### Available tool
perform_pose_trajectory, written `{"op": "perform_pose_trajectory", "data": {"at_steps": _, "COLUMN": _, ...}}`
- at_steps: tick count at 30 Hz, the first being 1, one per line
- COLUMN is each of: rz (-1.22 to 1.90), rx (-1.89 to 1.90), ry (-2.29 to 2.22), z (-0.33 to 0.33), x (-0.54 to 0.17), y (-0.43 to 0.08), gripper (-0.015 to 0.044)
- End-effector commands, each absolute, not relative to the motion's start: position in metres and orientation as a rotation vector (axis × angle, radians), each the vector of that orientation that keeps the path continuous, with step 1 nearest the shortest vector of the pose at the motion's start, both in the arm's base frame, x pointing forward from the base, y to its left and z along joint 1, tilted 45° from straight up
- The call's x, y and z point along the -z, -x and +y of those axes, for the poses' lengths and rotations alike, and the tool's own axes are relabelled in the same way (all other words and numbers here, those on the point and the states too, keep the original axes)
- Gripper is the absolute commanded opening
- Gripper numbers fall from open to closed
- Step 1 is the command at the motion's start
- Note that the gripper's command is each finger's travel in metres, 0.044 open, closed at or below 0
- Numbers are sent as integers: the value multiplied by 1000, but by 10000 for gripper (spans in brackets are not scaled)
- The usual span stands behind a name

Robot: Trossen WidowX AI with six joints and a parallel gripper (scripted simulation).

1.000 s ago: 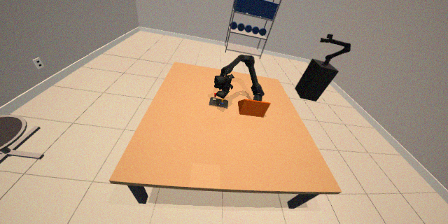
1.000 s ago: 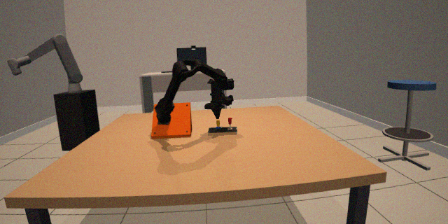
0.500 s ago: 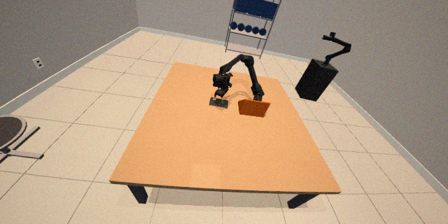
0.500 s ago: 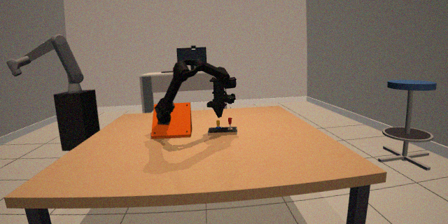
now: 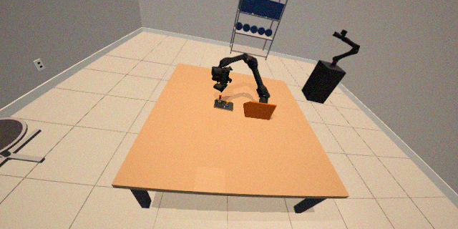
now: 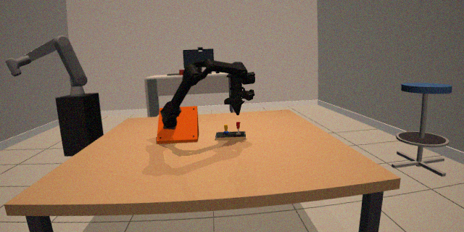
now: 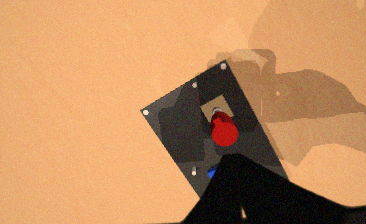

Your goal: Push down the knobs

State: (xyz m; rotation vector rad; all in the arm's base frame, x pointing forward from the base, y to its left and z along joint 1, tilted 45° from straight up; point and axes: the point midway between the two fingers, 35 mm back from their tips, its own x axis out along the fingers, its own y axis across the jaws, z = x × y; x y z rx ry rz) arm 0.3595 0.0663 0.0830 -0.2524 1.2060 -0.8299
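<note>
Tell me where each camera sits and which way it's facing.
Top: high beyond the table's near edge, angled down at the wooden table; whole black arm shows.
Exterior: lower, facing across the table; whole arm in side profile.
Wrist: on the arm, looking down at the dark circuit board; black gripper fingers intrude below.
Top and exterior share the orange panel.

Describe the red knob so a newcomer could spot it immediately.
On the wooden table, beside the tilted orange panel, sits a small dark circuit board. Two knobs stand up from it. The red knob is farther from the panel and stands higher than its yellow neighbour.
</note>
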Motion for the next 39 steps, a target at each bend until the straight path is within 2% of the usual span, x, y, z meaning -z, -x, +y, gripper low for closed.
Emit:
{"op": "perform_pose_trajectory", "data": {"at_steps": 1, "rz": 1217, "rx": 840, "ry": 267, "z": 56, "x": -74, "y": -360, "gripper": 0}}
{"op": "perform_pose_trajectory", "data": {"at_steps": 39, "rz": 1216, "rx": 841, "ry": 268, "z": 41, "x": -58, "y": -362, "gripper": 0}}
